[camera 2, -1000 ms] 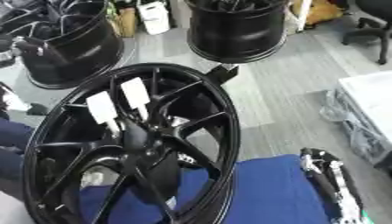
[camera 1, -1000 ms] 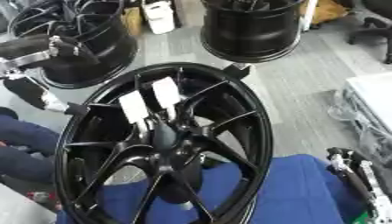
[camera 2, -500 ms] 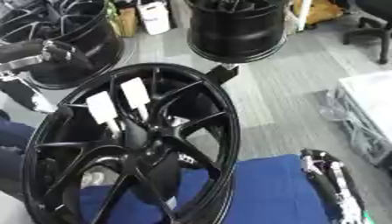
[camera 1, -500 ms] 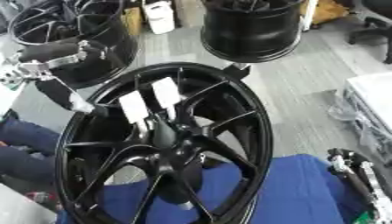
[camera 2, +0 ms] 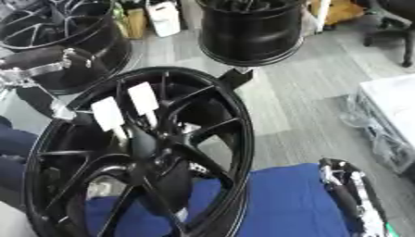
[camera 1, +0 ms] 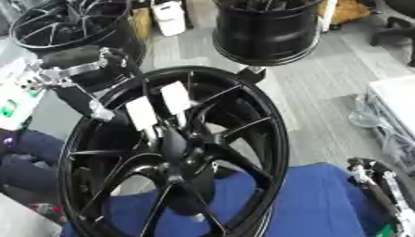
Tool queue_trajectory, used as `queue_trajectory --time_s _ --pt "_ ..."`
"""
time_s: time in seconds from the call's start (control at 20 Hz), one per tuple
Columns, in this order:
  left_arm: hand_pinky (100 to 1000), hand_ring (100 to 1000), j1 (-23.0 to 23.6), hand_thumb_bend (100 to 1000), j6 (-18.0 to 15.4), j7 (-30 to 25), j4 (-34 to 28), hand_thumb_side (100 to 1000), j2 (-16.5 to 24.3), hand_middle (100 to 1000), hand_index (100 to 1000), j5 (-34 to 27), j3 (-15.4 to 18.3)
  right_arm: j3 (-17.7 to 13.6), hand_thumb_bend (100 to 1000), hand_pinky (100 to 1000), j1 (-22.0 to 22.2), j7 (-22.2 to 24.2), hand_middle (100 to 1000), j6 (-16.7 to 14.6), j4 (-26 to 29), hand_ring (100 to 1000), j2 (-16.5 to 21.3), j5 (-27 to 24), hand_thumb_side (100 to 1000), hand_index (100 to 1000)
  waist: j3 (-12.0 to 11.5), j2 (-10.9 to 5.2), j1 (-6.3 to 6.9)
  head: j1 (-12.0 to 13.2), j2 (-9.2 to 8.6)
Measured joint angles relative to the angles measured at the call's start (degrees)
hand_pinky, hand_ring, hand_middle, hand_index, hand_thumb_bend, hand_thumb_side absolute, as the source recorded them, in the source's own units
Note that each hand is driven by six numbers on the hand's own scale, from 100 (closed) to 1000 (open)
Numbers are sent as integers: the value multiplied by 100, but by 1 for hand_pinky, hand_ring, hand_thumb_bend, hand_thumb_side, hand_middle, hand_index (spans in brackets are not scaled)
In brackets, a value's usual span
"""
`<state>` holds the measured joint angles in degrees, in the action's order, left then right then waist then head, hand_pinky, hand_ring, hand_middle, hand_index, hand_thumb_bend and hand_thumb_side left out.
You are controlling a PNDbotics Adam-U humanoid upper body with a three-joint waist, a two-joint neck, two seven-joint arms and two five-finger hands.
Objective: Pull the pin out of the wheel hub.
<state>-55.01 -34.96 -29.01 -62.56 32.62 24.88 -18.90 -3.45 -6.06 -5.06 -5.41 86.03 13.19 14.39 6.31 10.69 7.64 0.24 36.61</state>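
Left eye view shows your left hand reaching to the hub's upper-left rim; its fingers are open above the rim. Your right hand rests lower right, fingers relaxed, on blue cloth.

Two spare black rims are standing on the grey floor, and a blue cloth is lying below.
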Motion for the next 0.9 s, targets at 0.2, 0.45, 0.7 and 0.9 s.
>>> queue_trajectory --time_s 0.2,0.45,0.7,0.9 --pt "726 639 0 659 98 -98 0 632 -57 656 803 -77 -44 1 100 600 -1 22 598 4 0 562 0 7 769 711 3 0 -1 0 0" --pt "704 592 -1 594 201 -201 -21 555 -89 599 771 -145 -87 2 100 600 -3 30 598 9 0 562 0 21 768 711 5 0 -1 4 0" --pt "678 543 -1 532 304 -304 -81 479 -89 552 745 -225 -140 6 100 600 -4 33 598 10 0 562 0 22 771 711 6 0 -1 12 0" --pt "637 498 -1 474 408 -408 -169 395 -88 516 728 -368 -173 14 100 600 -4 34 599 11 0 562 0 23 772 711 4 0 -1 13 0"
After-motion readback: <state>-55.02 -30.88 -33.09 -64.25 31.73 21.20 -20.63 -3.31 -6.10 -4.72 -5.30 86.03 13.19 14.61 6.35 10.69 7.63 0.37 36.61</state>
